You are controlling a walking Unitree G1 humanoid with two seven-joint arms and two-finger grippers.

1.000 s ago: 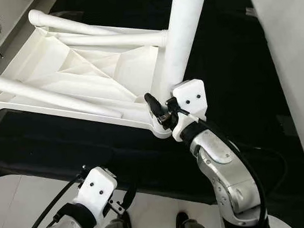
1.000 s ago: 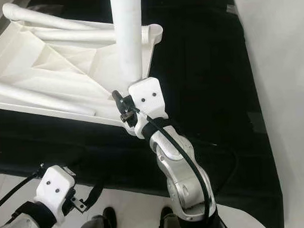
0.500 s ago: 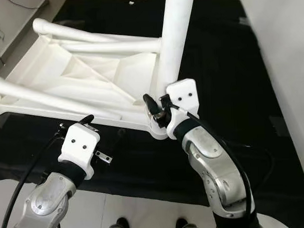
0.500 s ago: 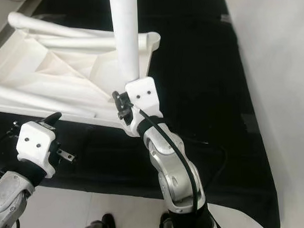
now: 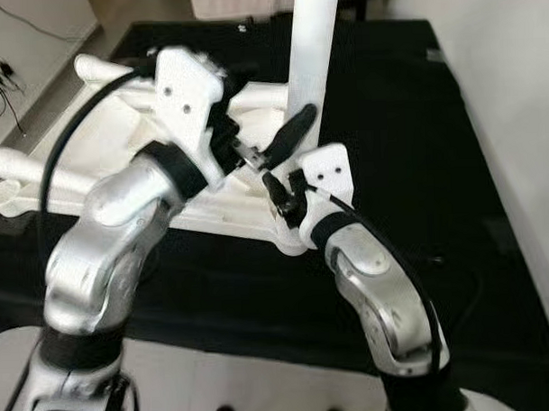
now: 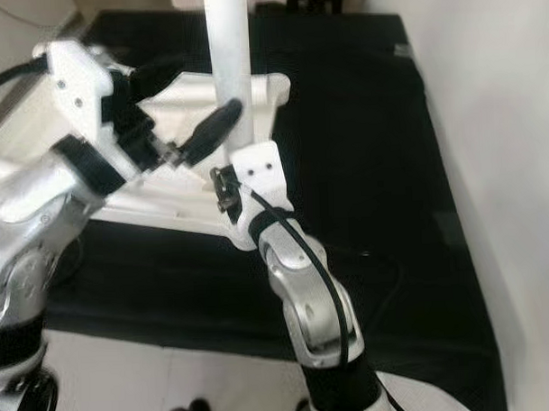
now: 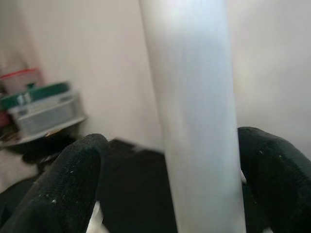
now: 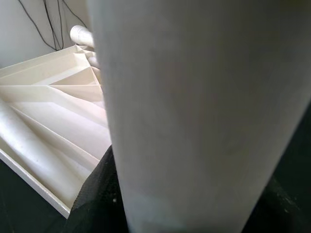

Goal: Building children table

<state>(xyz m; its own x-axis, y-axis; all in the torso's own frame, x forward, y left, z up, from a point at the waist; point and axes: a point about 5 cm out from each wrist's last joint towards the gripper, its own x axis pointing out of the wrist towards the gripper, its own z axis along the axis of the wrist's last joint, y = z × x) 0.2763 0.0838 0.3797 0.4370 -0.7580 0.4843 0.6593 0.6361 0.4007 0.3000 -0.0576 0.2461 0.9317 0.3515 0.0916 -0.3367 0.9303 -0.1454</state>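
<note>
A white children's table (image 5: pixel 230 227) lies upside down on a black mat (image 5: pixel 398 120). One white table leg (image 5: pixel 312 42) stands upright at its near right corner. My right gripper (image 5: pixel 288 191) is shut on the base of that leg, whose shaft (image 8: pixel 194 111) sits between the dark fingers (image 8: pixel 95 194). My left gripper (image 6: pixel 189 96) is raised higher up and open, just left of the leg, with one fingertip (image 5: pixel 294 128) at the leg's side. Along the left wrist, the leg (image 7: pixel 194 116) appears between the two black fingers (image 7: pixel 73 179). Three other legs (image 5: pixel 20 165) lie flat across the underside.
The mat covers a raised work table ahead. A pale wall (image 5: pixel 524 116) runs along the right. Cables (image 5: pixel 4 80) hang against the light wall at far left. Stacked containers (image 7: pixel 43 107) stand on a shelf beyond the leg.
My left arm has swung up from low at my side to the upright leg, gripper open. The right gripper still holds the leg's base. The camera has tilted up a little.
</note>
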